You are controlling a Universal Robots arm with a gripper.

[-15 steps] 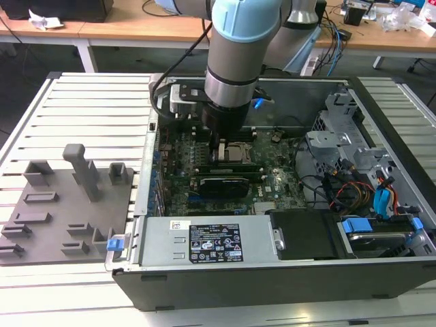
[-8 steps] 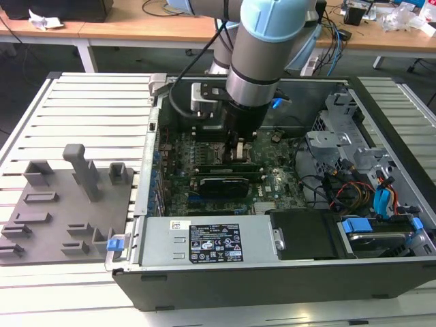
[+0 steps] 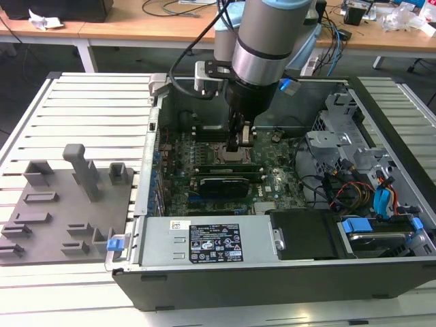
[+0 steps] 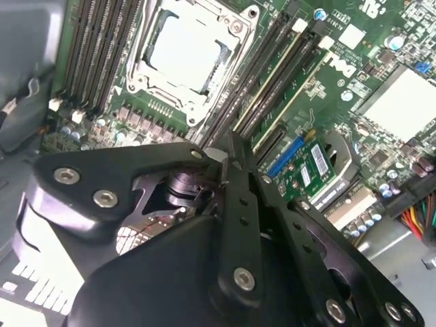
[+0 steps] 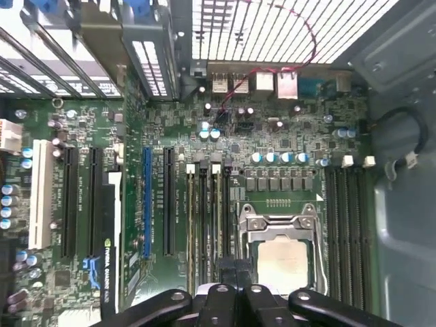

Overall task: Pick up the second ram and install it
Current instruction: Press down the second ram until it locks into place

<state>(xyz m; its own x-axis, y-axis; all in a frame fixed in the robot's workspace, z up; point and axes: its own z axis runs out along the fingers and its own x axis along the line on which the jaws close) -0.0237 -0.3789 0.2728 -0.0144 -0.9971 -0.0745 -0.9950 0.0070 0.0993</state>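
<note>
Two black fingers (image 4: 240,204) of the gripper (image 4: 230,146) are standing pressed together, with no gap showing between the tips. In both wrist views the tips are hanging just beside the processor socket (image 4: 184,54), over the row of memory slots on that side of it. The second ram (image 4: 272,85) is sitting upright in one of these slots, running along the side of the socket, and its near end is lying right under the gripper tips. I cannot tell if the tips are touching the stick or only hovering over it.

On the opposite side of the socket, four more black slots (image 4: 102,54) are lying empty, in parallel. In the first wrist view a graphics card (image 5: 109,252) is sitting further from the socket, past the blue and black expansion slots (image 5: 146,197).

In the exterior view the arm (image 3: 269,41) is reaching down into the open computer case (image 3: 272,279). Coloured cables (image 3: 340,187) are lying well apart from the socket, toward the exterior view's right. Outside the case, on the exterior view's left, a grey holder tray (image 3: 61,204) is resting on the table (image 3: 88,109).
</note>
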